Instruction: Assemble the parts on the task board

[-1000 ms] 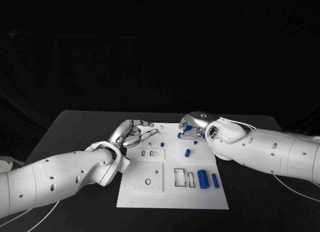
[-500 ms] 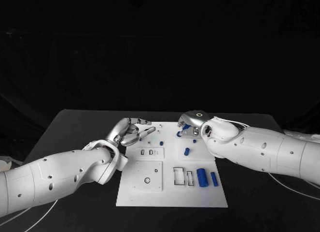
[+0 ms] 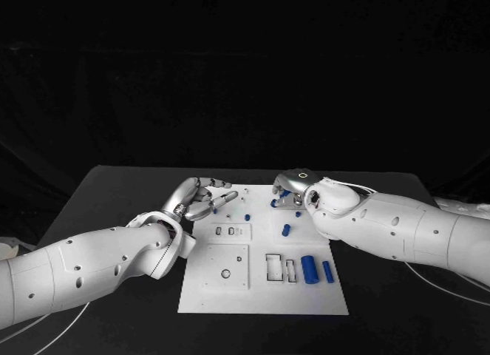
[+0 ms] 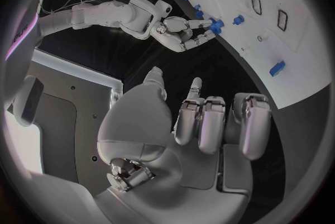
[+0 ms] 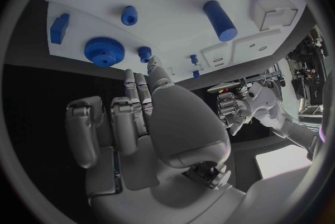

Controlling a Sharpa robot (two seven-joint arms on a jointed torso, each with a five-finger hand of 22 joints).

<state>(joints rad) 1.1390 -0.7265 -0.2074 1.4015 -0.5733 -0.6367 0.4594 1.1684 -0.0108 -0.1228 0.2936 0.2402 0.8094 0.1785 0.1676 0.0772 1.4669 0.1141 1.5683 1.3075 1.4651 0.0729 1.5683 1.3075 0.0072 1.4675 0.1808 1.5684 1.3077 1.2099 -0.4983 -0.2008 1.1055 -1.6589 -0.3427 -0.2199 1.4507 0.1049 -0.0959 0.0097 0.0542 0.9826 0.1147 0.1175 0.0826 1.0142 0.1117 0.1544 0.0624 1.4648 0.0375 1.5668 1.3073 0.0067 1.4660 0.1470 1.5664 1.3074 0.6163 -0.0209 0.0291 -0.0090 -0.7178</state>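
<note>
At the far edge of the task board (image 3: 261,296), a small blue part (image 4: 215,25) is seen by the right hand's fingertips, while the left hand (image 3: 202,200), half-curled and empty, hovers nearby; the part could be dropped or jammed if tilted

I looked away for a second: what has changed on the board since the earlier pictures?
Very little. The right robot hand stays at the task board's far edge, fingertips by the small blue parts there; I cannot tell whether it holds one. The left robot hand stayed almost still, still holding nothing. The other parts lie unmoved.
</note>
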